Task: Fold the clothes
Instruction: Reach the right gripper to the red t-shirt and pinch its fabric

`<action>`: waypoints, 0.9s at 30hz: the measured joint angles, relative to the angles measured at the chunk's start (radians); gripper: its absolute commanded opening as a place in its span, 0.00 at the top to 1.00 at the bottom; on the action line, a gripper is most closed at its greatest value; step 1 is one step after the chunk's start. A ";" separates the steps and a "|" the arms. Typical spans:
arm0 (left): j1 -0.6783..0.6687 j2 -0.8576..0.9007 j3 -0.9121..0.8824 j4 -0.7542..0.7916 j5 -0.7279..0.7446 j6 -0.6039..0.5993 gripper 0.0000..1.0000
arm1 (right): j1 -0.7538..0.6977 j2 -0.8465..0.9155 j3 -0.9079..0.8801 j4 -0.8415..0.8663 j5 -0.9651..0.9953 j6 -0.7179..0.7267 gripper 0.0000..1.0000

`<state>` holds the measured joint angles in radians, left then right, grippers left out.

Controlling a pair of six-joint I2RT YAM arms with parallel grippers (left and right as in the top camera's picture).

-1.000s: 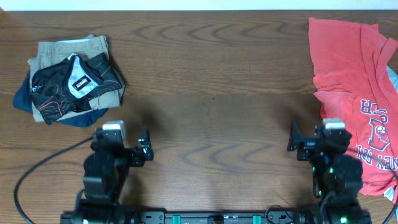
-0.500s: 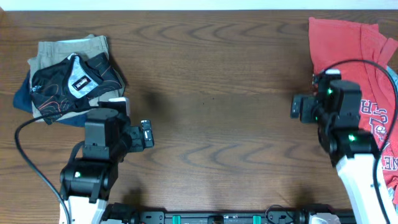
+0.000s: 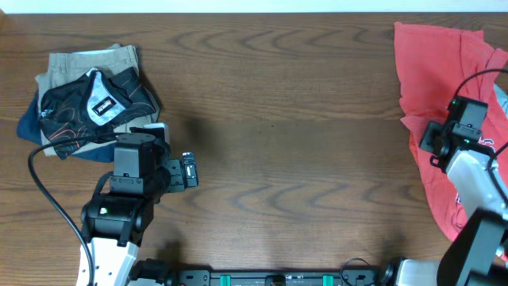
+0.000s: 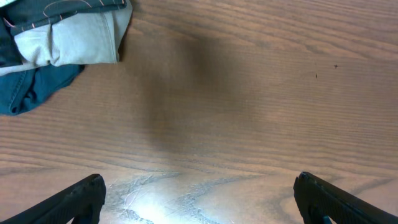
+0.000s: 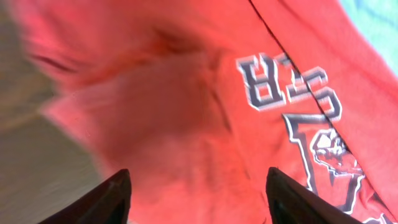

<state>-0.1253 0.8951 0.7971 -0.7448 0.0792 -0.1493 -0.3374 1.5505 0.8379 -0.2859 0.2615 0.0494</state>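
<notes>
A: Where is the coral-red short-sleeved cotton T-shirt (image 3: 444, 71)?

B: It lies rumpled and unfolded along the right edge of the dark-brown wood-grain table (image 3: 278, 95). It runs from the far corner down toward the near side.

A: And the right gripper (image 3: 431, 143)?

B: It is over the shirt's left border. In its wrist view the two black fingertips (image 5: 115, 199) stand apart. Creased red cloth and the white and dark-red varsity lettering (image 5: 286, 81) lie below them (the view is blurred, so I cannot tell whether the tips touch the fabric). I see no fold caught between them.

A: The left gripper (image 3: 188, 169)?

B: It is above bare wood on the left half of the table. Its jaws are spread wide and hold nothing. Its fingertips (image 4: 87, 196) sit at the two lower corners of its wrist view.

A: What else is on the table?

B: A heap of other garments (image 3: 87, 103) lies at the far left. It has a folded khaki piece and a dark-blue one underneath. On top is a black one with red stitching and a white label. The heap is just beyond the left gripper and apart from it. A black cable (image 3: 48, 206) loops from the left arm toward the near edge.
</notes>
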 measured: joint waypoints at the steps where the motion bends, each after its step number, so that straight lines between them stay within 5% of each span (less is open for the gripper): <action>1: 0.000 0.000 0.000 0.000 0.000 0.000 0.02 | -0.008 0.015 0.000 0.003 0.001 0.005 0.37; 13: 0.000 0.000 0.000 0.000 0.000 0.000 0.02 | -0.074 0.184 0.012 0.031 -0.013 0.032 0.48; 19: 0.000 0.000 0.000 0.000 0.000 0.000 0.02 | -0.074 0.214 0.032 0.045 -0.039 0.043 0.99; 27: 0.000 0.000 0.000 0.000 0.000 0.000 0.02 | -0.075 0.202 0.033 0.025 -0.056 0.054 0.99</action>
<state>-0.1253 0.8951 0.7971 -0.7448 0.0792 -0.1493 -0.4122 1.7523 0.8707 -0.2607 0.2054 0.1032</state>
